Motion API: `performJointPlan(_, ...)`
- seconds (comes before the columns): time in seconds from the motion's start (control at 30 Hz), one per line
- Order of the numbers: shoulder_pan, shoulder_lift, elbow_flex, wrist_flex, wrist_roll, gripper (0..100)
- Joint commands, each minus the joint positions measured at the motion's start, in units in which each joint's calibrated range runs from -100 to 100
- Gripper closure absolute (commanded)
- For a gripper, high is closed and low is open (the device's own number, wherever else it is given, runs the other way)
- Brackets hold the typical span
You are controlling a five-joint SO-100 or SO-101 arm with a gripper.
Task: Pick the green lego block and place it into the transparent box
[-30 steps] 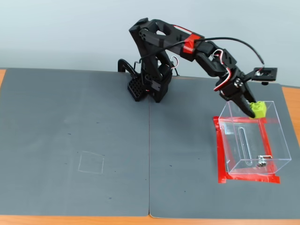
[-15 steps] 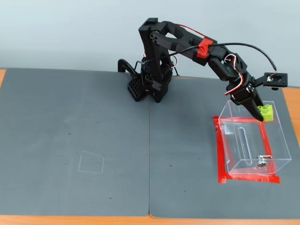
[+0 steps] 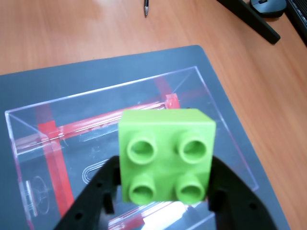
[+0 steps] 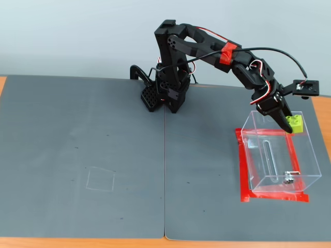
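Observation:
The green lego block [image 3: 165, 155] [image 4: 296, 123] is a lime square brick with four round studs. My gripper [image 3: 165, 191] [image 4: 292, 125] is shut on it, one black finger [image 3: 98, 191] pressing each side. The block hangs above the open top of the transparent box [image 3: 206, 96] [image 4: 279, 163], near the box's far right corner in the fixed view. In the wrist view the box lies directly below the block, its clear walls and slot visible.
Red tape [image 4: 274, 196] frames the box's footprint on the grey mat [image 4: 103, 155]. The arm's base [image 4: 163, 95] stands at the mat's back centre. A faint square outline [image 4: 101, 179] marks the left mat. Orange tabletop [image 3: 249, 72] lies beyond the mat edge.
The arm has reached further right and slightly back, carrying the block from the box's back rim, right of centre, toward its far right corner. The grip stays shut.

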Motion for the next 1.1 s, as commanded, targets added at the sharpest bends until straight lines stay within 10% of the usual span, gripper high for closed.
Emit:
performJointPlan(0.0, 0.24, -1.10, -2.32, 0.03, -0.16, 89)
performJointPlan(0.77, 2.33, -1.94, -2.59, 6.19, -0.26, 73)
performJointPlan(1.07, 10.39, -14.15, 2.84, 6.10, -0.26, 97)
